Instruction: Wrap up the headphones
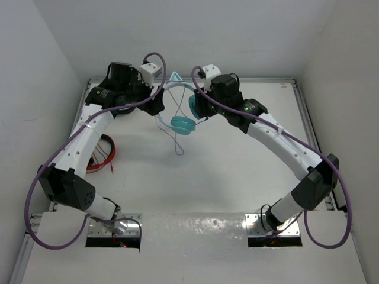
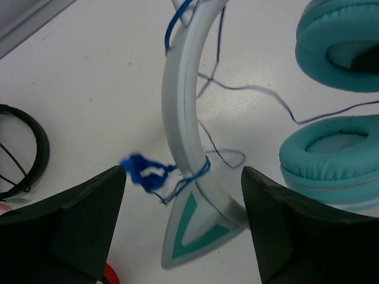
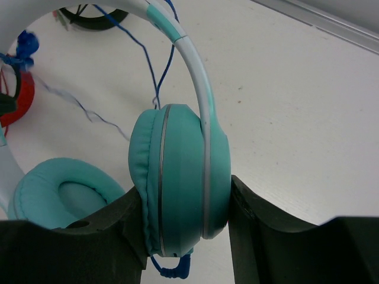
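tabletop (image 1: 225, 177): white, matte, faintly speckled | walls (image 1: 35, 89): plain white panels on left, back and right, boxing it in | rail (image 1: 305, 118): grey metal along the right and far edges | near strip (image 1: 195, 228): glossy white, catching glare | light: even, shadows soft

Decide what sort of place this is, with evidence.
Probably a robotics lab test cell: white table boxed in by plain walls, left arm and right arm bolted at its edge, teal headphones.
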